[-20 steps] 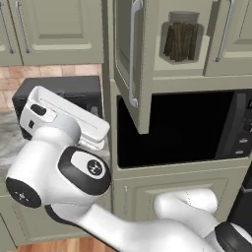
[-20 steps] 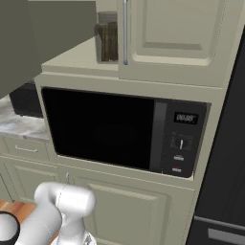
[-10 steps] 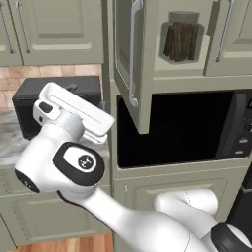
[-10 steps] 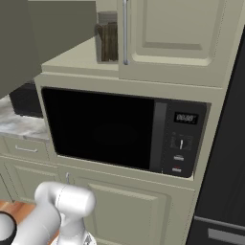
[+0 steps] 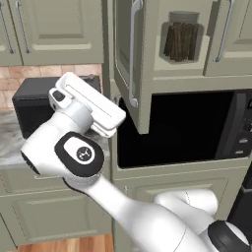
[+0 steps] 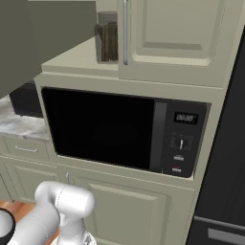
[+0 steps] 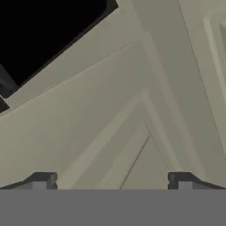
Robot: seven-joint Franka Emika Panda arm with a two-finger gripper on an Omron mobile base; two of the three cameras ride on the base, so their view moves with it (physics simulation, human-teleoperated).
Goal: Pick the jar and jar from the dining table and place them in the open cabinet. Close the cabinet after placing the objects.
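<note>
One jar (image 5: 183, 42) stood inside the open cabinet (image 5: 172, 69), at about two o'clock from the gripper (image 7: 111, 180), whose fingers were spread wide and empty; the cabinet door (image 5: 129, 59) hung just right of the hand, its long axis vertical.

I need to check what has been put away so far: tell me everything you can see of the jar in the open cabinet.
The jar is a clear glass cylinder showing dark brown upright sticks, with a paler top whose details are unclear. It stands upright on the floor of the open sage-green cabinet, directly above the black microwave. Nothing visibly touches it but the shelf. The right base view shows it partly behind the neighbouring door's edge and silver bar handle.
</note>
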